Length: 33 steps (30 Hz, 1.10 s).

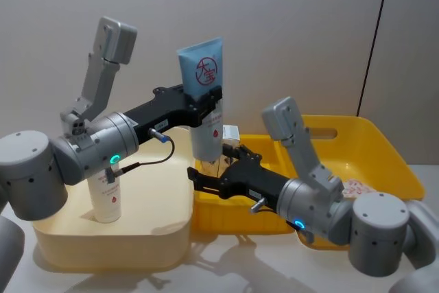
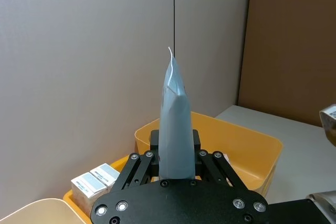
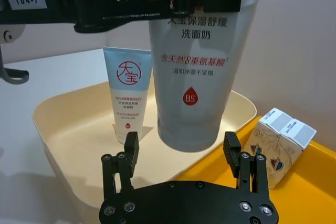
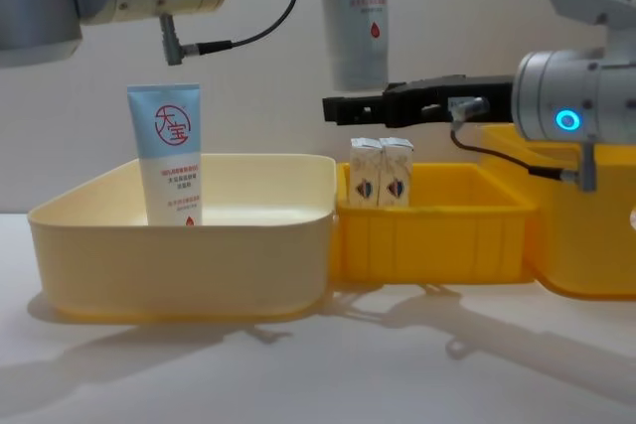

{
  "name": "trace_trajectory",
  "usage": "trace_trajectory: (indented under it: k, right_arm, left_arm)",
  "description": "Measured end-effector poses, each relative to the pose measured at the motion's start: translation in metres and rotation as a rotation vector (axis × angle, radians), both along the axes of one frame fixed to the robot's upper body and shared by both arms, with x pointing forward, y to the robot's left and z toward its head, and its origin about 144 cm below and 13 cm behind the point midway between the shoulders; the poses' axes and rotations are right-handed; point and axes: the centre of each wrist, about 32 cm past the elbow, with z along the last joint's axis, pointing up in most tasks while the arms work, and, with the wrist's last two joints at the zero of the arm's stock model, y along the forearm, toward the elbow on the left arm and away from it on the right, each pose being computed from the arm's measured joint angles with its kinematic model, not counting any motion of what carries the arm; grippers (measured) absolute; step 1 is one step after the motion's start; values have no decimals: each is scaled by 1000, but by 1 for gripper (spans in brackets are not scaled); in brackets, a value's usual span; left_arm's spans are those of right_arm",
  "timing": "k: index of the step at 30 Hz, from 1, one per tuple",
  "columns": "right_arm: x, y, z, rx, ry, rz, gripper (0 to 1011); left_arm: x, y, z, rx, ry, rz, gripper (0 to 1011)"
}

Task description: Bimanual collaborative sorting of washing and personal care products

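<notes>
Head view, held tube: clamped cap-down by the left hand; second tube stood in the cream bin, below-left of that hand.
Right wrist view, right hand: spread wide, empty, fingers flanking the held tube's cap.
Chest view, cartons: two lodged in the yellow bin beneath the right hand.
Progress: judged partway; held tube not yet binned.

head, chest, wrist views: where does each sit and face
Head: high, looking down and forward; both arms, left gripper clamping the held tube.
Chest: low, looking across the pale bin; both arms.
Left wrist: behind the left gripper, facing the wall.
Right wrist: behind the open right gripper, under that tube.
All four share the held tube.
</notes>
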Motion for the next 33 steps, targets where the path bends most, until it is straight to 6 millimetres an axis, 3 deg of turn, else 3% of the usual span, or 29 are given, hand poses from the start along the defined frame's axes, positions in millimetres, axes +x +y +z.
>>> trace_trajectory:
  k: [30, 33]
  right_arm:
    - [12, 29, 0, 67, -28, -8, 1001]
    - [13, 31, 0, 70, -29, -11, 947]
  left_arm:
    - [-2, 0, -6, 16, 22, 9, 292]
    - [-2, 0, -6, 16, 23, 10, 292]
